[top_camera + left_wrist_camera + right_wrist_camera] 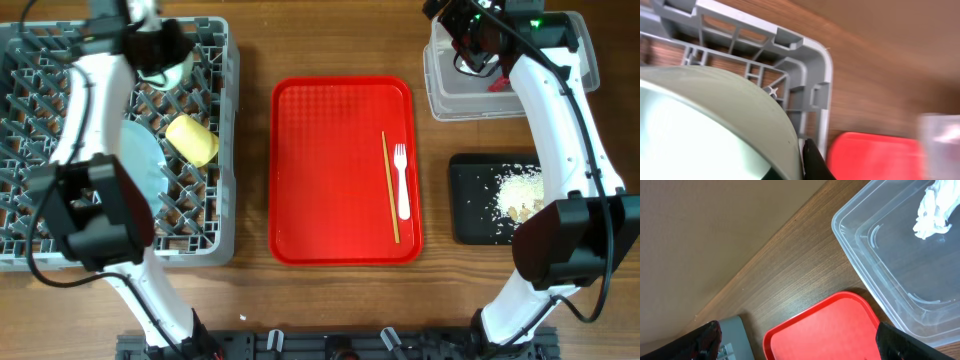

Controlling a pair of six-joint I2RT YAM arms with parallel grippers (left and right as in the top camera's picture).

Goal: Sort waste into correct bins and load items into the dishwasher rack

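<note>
grey rack (215,215): yellow cup (192,140) on its side, pale-blue plate (145,165) tilted, pale dish (715,115) at far corner | white fork (402,185), chopsticks (390,190) parallel on red tray (330,170) | tissue (932,207) in clear tub (445,100) | rice scraps (522,192) in black tray (470,205)

The wooden table (250,40) bears the red tray (330,170) at its middle. Left of the red tray, near but apart, stands the grey dishwasher rack (222,120). Off the red tray's far right corner sits the clear tub (435,85); beside its near right edge lies the black tray (470,190). A tiny white speck (241,318) lies off its near left corner
</note>
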